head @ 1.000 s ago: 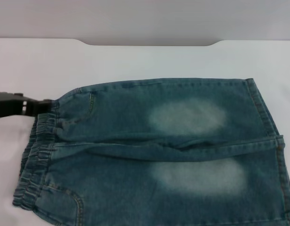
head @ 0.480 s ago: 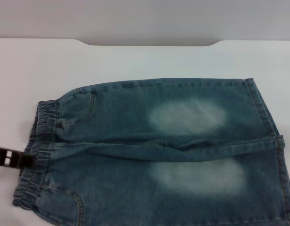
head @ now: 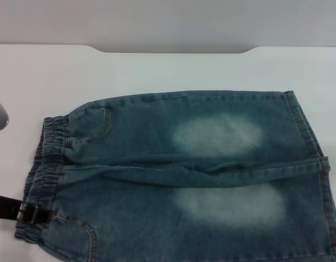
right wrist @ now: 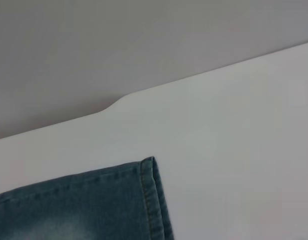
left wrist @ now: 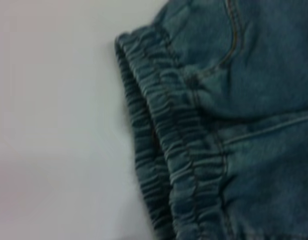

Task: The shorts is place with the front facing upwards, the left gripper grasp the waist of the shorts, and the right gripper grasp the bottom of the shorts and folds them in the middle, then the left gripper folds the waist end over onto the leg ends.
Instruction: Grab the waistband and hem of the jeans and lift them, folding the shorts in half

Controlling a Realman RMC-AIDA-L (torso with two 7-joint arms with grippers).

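On the white table [head: 157, 68] the denim shorts [head: 211, 164] lie flat, front up, elastic waist [head: 45, 164] directly ahead of my left gripper [head: 39, 214], leg hems at the far end from it. The left gripper sits at the near corner of the waistband, touching or just over it, though I cannot tell if its fingers are parted or closed; the right gripper is out of sight. I'd pinch both layers of the waistband squarely before lifting, so the fold lands even.
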